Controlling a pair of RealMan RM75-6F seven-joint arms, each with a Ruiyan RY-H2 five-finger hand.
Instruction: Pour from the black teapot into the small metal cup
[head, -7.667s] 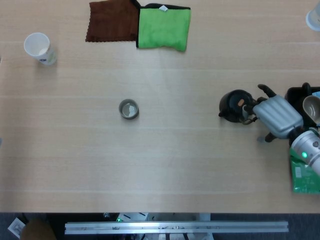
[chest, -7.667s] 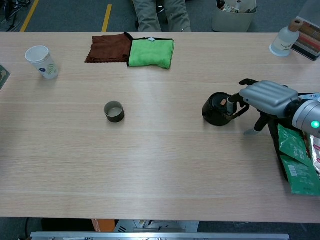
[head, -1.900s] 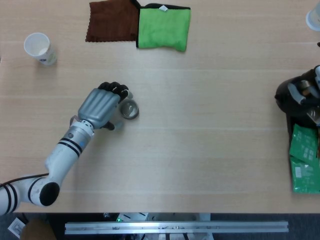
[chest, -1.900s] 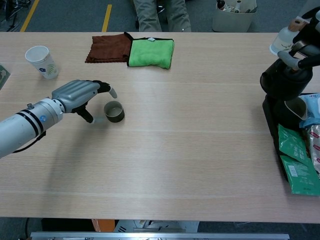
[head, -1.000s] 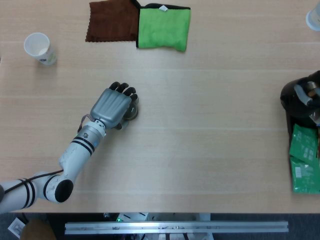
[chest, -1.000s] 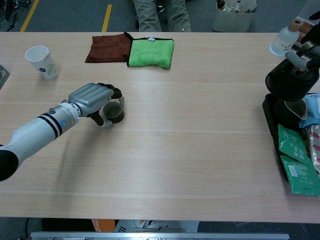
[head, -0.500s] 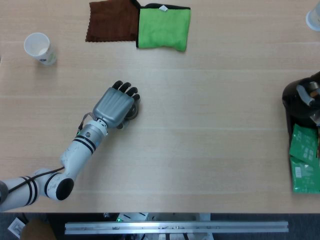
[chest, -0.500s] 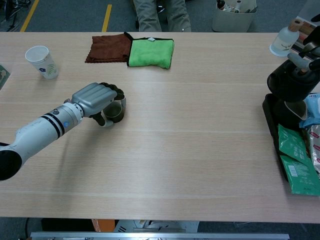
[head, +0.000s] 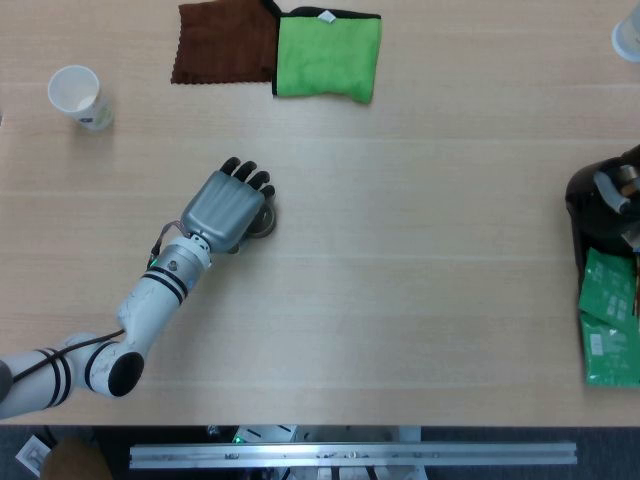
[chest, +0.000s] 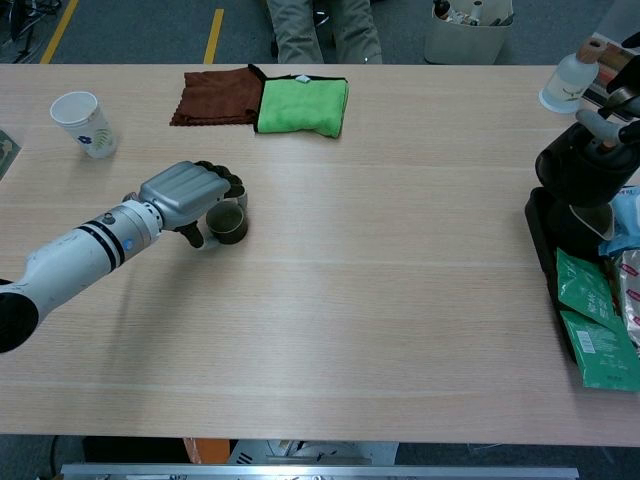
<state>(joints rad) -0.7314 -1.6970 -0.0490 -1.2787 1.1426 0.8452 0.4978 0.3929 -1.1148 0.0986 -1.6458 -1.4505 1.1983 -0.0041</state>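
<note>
Closing further, left hand grips small metal cup.

The small metal cup sits on the table, left of the middle. The left hand is around the cup from its left side, with fingers on the far side of it. The paper cup stands far off to the left, near the far edge. Two cloths lie side by side at the far edge, behind the small metal cup. The black teapot is at the right edge, up above a tray. The right hand is at the teapot's handle. Packets lie near the tray, on its near side. A bottle stands in the far right corner.
</note>
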